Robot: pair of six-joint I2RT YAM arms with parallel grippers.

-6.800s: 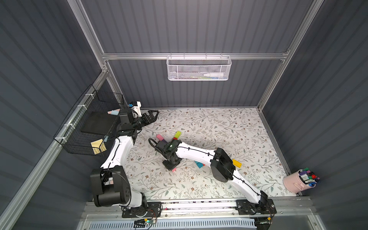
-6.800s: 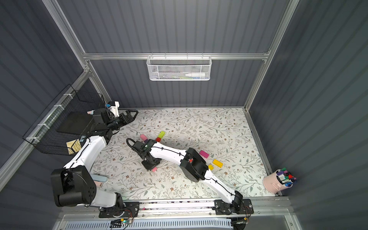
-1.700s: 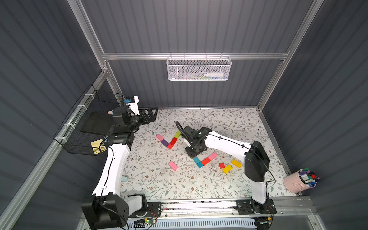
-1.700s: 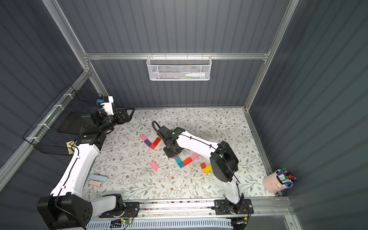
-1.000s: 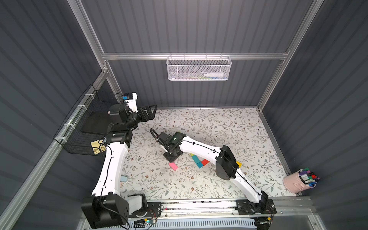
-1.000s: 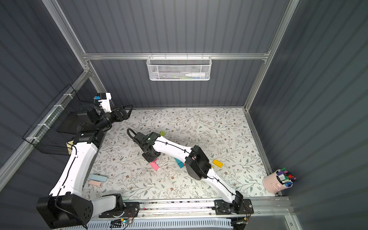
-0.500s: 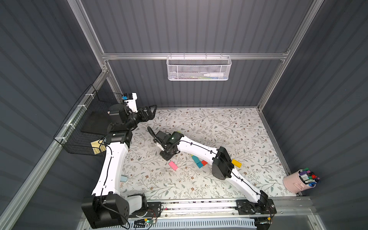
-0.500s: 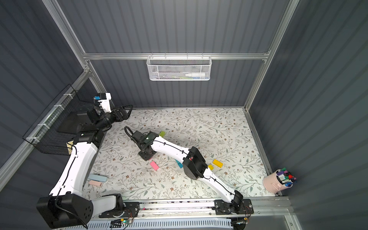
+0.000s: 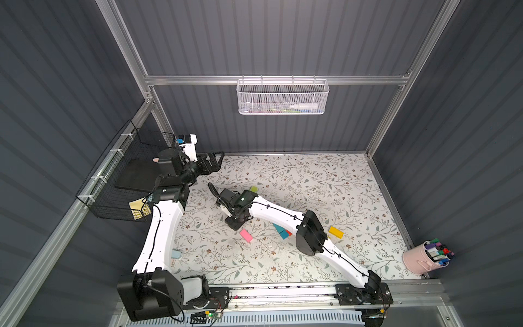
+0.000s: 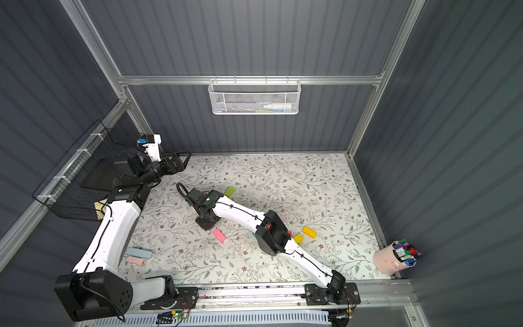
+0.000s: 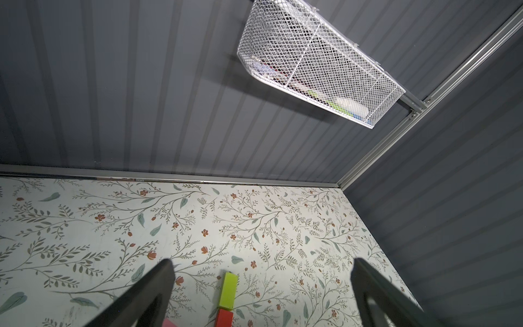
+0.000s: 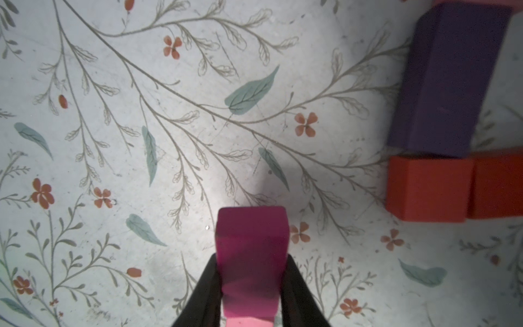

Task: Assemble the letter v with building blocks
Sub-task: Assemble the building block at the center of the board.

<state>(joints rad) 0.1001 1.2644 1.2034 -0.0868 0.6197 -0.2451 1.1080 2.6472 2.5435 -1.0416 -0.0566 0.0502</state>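
My right hand (image 12: 252, 263) pinches the magenta block (image 12: 250, 240) low over the tabletop (image 12: 141, 113), left of centre. I should line it up with the purple block (image 12: 447, 79) and red block (image 12: 430, 189) before releasing. My left hand (image 11: 261, 263) hangs spread wide.

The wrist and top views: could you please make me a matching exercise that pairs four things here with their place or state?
Things:
1. magenta block
2. lime block
3. left hand
4. pink cup

Places or states:
A. open, holding nothing
B. holds markers
C. gripped by the right hand
D. lying on the table, end to end with a red block

Pairs: 1-C, 2-D, 3-A, 4-B
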